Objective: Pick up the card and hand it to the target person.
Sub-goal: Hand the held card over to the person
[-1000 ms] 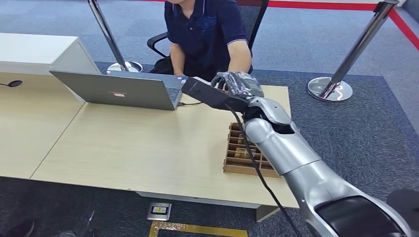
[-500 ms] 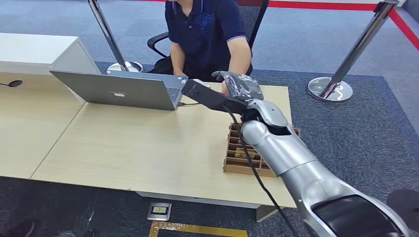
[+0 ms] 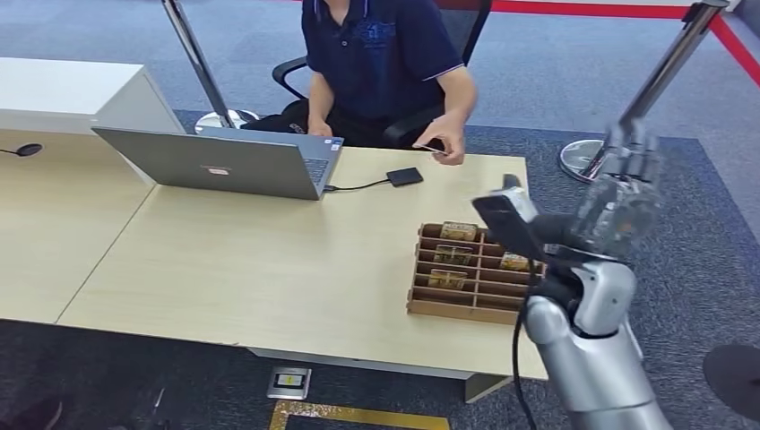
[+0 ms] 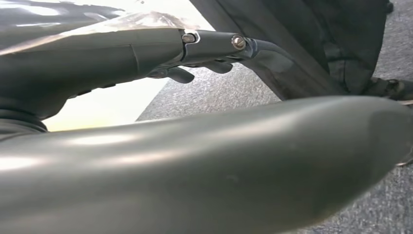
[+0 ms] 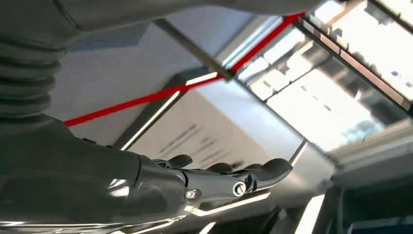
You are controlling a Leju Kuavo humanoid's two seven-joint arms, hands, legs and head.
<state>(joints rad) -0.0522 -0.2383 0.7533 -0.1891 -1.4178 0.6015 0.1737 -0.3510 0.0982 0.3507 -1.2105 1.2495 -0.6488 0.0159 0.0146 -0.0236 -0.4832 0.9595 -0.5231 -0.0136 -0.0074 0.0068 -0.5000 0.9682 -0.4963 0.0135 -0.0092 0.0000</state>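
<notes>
Card [image 3: 436,150]: small, thin, dark, you see it pinched in person's hand [image 3: 447,146] above counter [image 3: 269,260] far edge; details too small, probably flat.

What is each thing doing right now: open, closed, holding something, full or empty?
right hand: raised beside the table, fingers apart, holding nothing.
left hand: hanging low over the floor, empty.
laptop: open.
box: on the table, some compartments hold small packs.
person's hand: pinching a thin dark thing, probably the card.

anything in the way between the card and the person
Nothing visible: the person's hand already pinches a small flat thing, seemingly the card, over the table's far edge. The right hand is raised apart, empty.
</notes>
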